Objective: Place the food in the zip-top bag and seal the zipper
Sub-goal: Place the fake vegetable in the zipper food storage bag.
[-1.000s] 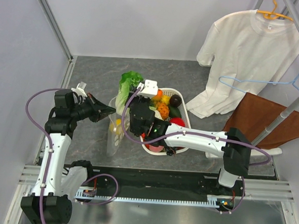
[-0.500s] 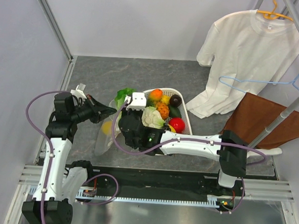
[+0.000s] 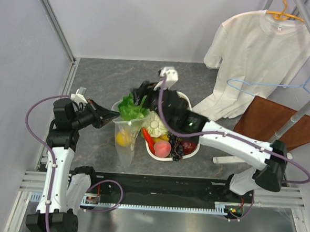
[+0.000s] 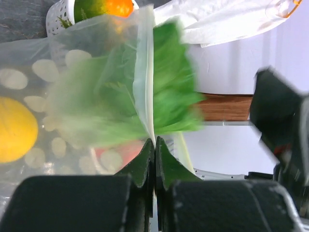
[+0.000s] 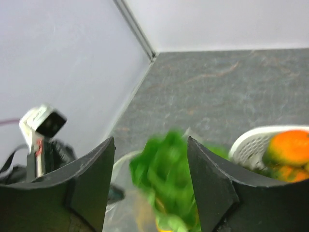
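The clear dotted zip-top bag (image 3: 125, 141) hangs from my left gripper with a yellow fruit (image 3: 123, 139) inside. My left gripper (image 3: 108, 117) is shut on its mouth edge, the whitish zipper (image 4: 144, 82) running up from the jaws (image 4: 154, 141). Green lettuce (image 3: 132, 107) sits in the bag's mouth, blurred in both wrist views (image 5: 166, 179). My right gripper (image 3: 142, 91) hangs open just above and behind it, fingers (image 5: 150, 140) apart and empty. More food, a pink peach (image 3: 162, 148) and a red fruit (image 3: 189, 146), lies in the white basket (image 3: 186, 96).
A white T-shirt (image 3: 254, 48) on a hanger, a blue hanger (image 3: 272, 84) and a brown cloth (image 3: 270, 123) fill the right side. A metal frame rail (image 3: 53, 20) borders the left. The basket's rim (image 5: 246, 140) touches the bag's right side.
My right gripper opened, let go of the lettuce at the bag's mouth and drew up and back. The left gripper kept its hold; the bag now hangs more upright.
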Available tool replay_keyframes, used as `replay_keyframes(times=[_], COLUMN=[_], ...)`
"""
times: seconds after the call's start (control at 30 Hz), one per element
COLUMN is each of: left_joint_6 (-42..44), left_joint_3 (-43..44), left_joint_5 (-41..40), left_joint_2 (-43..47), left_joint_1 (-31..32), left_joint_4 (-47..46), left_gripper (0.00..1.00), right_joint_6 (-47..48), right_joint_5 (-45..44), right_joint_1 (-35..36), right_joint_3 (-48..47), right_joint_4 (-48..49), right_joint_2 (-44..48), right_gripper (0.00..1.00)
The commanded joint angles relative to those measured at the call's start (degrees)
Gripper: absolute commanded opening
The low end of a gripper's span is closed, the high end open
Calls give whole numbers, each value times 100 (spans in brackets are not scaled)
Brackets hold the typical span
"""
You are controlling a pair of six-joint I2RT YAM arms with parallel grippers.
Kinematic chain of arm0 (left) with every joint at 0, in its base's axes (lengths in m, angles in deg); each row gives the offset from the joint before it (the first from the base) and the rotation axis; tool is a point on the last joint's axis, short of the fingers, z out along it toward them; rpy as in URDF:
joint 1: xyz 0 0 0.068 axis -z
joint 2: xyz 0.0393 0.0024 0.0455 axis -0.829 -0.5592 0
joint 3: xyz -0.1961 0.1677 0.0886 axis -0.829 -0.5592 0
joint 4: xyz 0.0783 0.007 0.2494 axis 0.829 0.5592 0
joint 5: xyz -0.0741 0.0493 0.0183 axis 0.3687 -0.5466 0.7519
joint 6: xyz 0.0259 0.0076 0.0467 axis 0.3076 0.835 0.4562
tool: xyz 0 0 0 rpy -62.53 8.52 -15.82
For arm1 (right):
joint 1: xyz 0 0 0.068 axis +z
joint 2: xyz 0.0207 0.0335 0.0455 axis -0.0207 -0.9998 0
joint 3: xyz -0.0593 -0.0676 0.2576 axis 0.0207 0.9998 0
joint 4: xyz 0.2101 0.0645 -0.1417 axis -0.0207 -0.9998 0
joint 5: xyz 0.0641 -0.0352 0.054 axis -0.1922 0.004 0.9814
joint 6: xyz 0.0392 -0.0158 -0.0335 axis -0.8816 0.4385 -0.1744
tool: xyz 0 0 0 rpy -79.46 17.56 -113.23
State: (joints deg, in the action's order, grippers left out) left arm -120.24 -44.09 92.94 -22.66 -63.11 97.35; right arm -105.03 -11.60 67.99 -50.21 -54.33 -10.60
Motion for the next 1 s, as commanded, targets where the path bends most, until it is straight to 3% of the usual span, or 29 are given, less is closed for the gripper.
replay_keyframes(times=[0.0, 0.03, 0.07, 0.17, 0.53, 0.73, 0.9, 0.97], left_joint_6=[-141, -133, -124, -89, 87, 201, 394, 456], left_joint_3=[101, 101, 110, 92, 144, 162, 303, 382], left_joint_5=[338, 338, 338, 364, 513, 636, 725, 751], left_joint_2=[106, 115, 106, 115, 159, 185, 282, 308], left_joint_1=[-106, -115, -115, -141, -141, -141, -141, -141], left_joint_4=[-341, -350, -350, -385, -455, -551, -684, -701], left_gripper=[2, 2, 2, 2, 2, 2, 2, 2], right_joint_6=[-146, -50, -127, -435, -1402, -1912, -2061, -2088], right_joint_5=[1903, 2113, 2289, 3072, 4074, 5558, 5912, 5930], right_joint_1=[-957, -1011, -1212, -1590, -2075, -2347, -2365, -2365], right_joint_3=[-116, -81, 111, 428, 1352, 844, 807, 807], right_joint_4=[-766, -898, -1013, -1189, -1225, -1242, -1207, -1207], right_joint_2=[672, 743, 822, 1121, 832, -230, -399, -434], right_gripper=[68, 66, 54, 47, 40, 40, 40, 31])
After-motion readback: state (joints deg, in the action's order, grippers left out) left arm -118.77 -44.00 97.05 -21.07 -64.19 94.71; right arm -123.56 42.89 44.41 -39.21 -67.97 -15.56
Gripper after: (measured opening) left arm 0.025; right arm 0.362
